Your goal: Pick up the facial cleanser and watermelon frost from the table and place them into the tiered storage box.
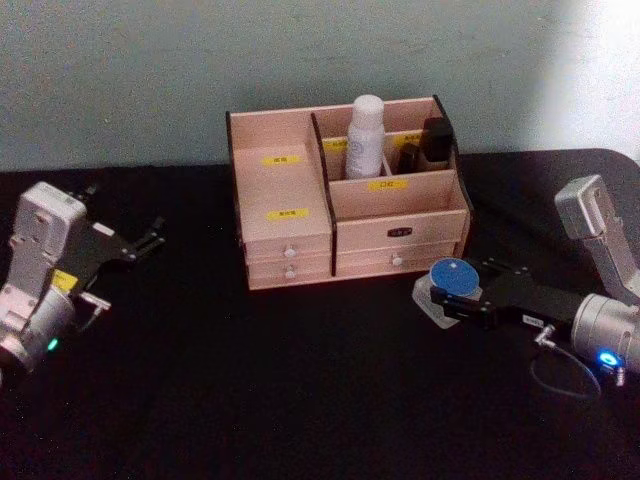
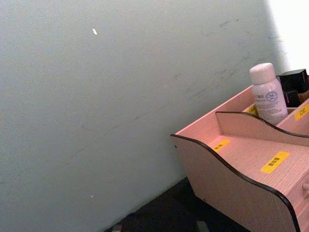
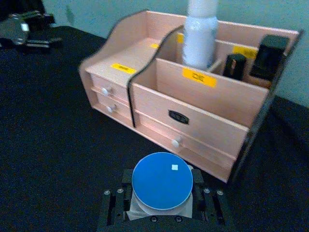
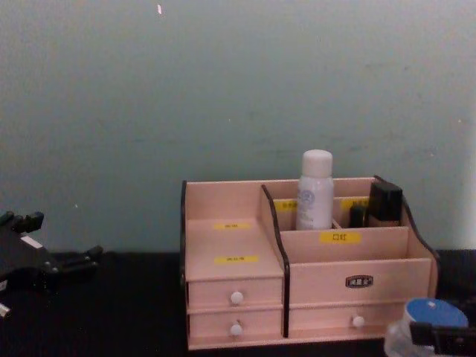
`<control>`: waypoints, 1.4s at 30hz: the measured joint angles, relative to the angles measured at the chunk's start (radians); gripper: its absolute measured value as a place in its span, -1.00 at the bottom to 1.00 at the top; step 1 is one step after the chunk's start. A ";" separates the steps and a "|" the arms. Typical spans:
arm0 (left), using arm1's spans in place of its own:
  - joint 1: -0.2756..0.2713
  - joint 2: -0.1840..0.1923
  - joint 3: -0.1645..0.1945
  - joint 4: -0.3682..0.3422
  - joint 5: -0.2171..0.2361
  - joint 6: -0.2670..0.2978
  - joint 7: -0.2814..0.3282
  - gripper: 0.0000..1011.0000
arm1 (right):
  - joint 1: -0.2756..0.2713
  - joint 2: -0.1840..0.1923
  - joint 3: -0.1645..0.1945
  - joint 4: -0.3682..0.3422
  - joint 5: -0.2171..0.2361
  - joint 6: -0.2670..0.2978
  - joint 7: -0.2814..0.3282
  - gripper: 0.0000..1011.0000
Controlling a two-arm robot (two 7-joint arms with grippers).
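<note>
Right wrist view looks straight down the right gripper at a small clear blue-lidded jar, and the fingers are closed against its two sides with the lid left free above them. That is a grip high on the body, which should keep the jar level when it is carried. By the task this jar is probably the watermelon frost. It sits toward the right edge of the worktop, just in front of the right front corner of the tiered storage box; whether its base is touching the cloth or is just off it cannot be told. The box stands at the middle of the worktop's back edge with its drawers facing the robot, so its open stepped compartments can be reached from above. A white bottle, probably the facial cleanser, stands upright in a rear compartment, and two dark items stand in the back right one, so that half of the job looks done. The front right compartment in front of the yellow label looks free and is the nearest slot, a likely place for the jar. The left gripper is parked near the left edge, well apart from the box, its fingers apart and holding nothing.
</note>
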 joint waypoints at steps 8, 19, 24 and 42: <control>0.000 0.000 0.000 0.000 0.000 0.000 0.000 0.98 | 0.037 0.002 -0.031 -0.003 0.003 -0.020 0.042 0.44; 0.000 0.000 0.000 0.000 0.000 0.000 0.000 0.98 | 0.110 -0.010 -0.088 0.009 0.009 -0.049 0.105 0.44; 0.000 0.000 0.000 0.000 0.000 0.000 0.000 0.98 | 0.148 -0.025 -0.118 0.020 0.006 -0.066 0.122 0.44; 0.000 0.000 0.000 0.000 0.000 0.000 0.000 0.98 | 0.262 -0.115 -0.192 0.070 -0.060 -0.098 0.103 0.44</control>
